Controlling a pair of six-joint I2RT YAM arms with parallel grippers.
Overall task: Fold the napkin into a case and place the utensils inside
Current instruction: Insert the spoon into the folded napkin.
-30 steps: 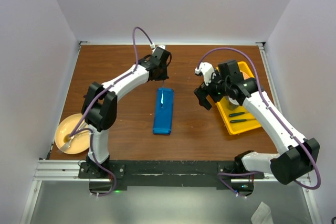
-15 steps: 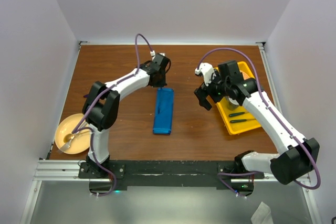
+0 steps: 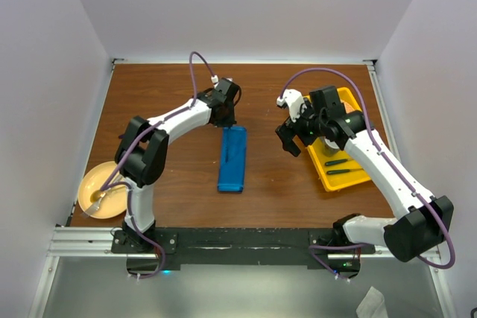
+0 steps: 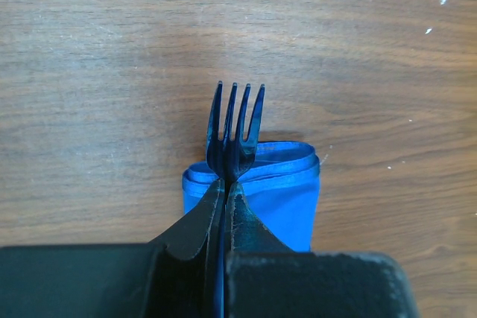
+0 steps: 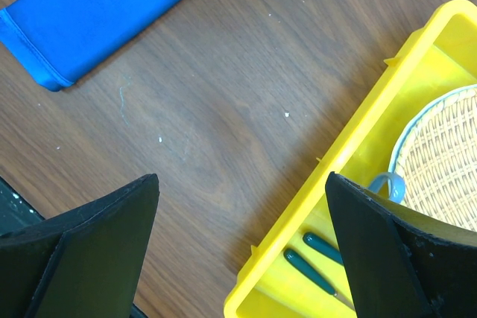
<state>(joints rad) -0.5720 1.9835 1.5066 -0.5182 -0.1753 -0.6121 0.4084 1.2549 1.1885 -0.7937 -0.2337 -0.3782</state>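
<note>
Insertion looks to be the step in hand: left jaws clamped on the blue fork [image 4: 235, 121], tines toward the far edge of the table [image 3: 149, 91], over the far end of the case [image 3: 232, 158], which lies mid-table, long axis near edge to far. The jaws hide the handle, so I can't tell if it's in the fold; next it must slide along that axis. Right jaws gape beside the yellow tray [image 5: 350, 150].

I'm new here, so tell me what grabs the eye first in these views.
The bright blue case lies flat at the centre of the brown table. At its far end the left hand is shut on a blue fork, tines pointing past the cloth. On the right sits a yellow tray, the open right hand beside it.
</note>
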